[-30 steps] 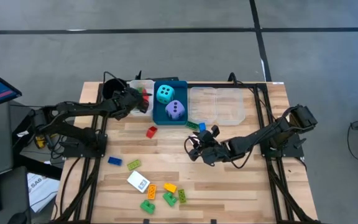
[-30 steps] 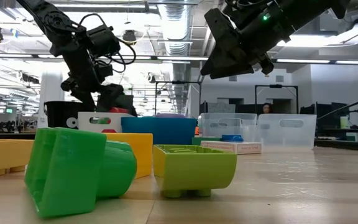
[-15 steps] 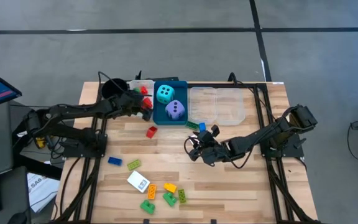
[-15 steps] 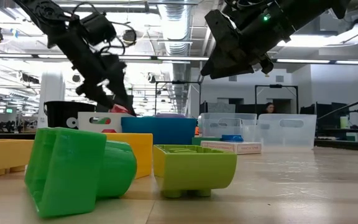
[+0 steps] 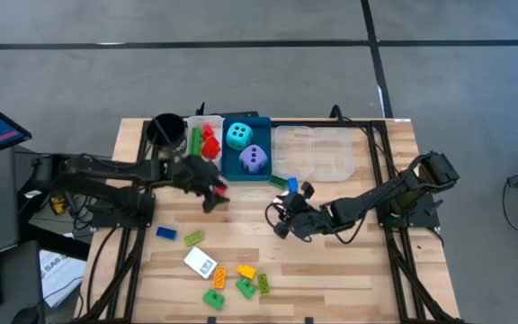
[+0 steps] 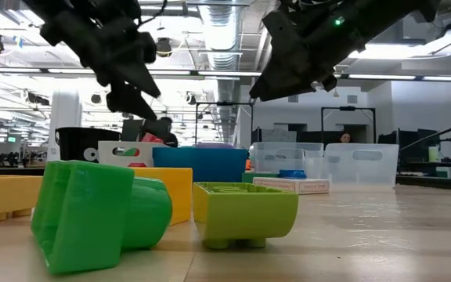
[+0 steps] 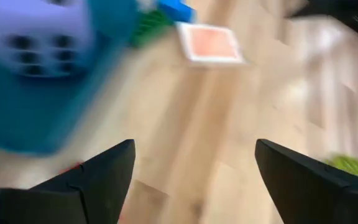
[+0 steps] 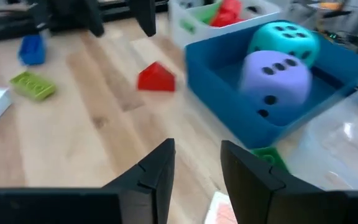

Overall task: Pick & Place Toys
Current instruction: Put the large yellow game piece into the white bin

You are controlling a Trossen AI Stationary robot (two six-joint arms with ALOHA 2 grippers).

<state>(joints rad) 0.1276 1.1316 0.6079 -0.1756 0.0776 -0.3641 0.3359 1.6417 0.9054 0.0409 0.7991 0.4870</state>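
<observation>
My left gripper [image 5: 214,192] hangs open over the table's middle, close above a red brick [image 8: 156,78] that lies on the wood; it touches nothing. My right gripper [image 5: 281,216] hovers nearly closed right of centre, with nothing between its fingers [image 8: 197,174]. A white tray [image 5: 203,139] holds green and red bricks. The blue tray [image 5: 263,121] holds a cyan die [image 5: 237,135] and a purple die [image 5: 254,159]. More bricks [image 5: 241,281] and a white card [image 5: 200,263] lie near the front edge.
A black cup [image 5: 165,130] stands left of the white tray, a clear tray [image 5: 317,151] right of the blue one. A green brick [image 5: 279,181] and a blue brick [image 5: 292,184] lie by the blue tray's corner. A pink card [image 7: 211,43] lies under my right arm.
My left gripper has swung away from the white tray toward the table's near edge and middle, turning as it went, and now hangs over the red brick. My right arm has kept its place.
</observation>
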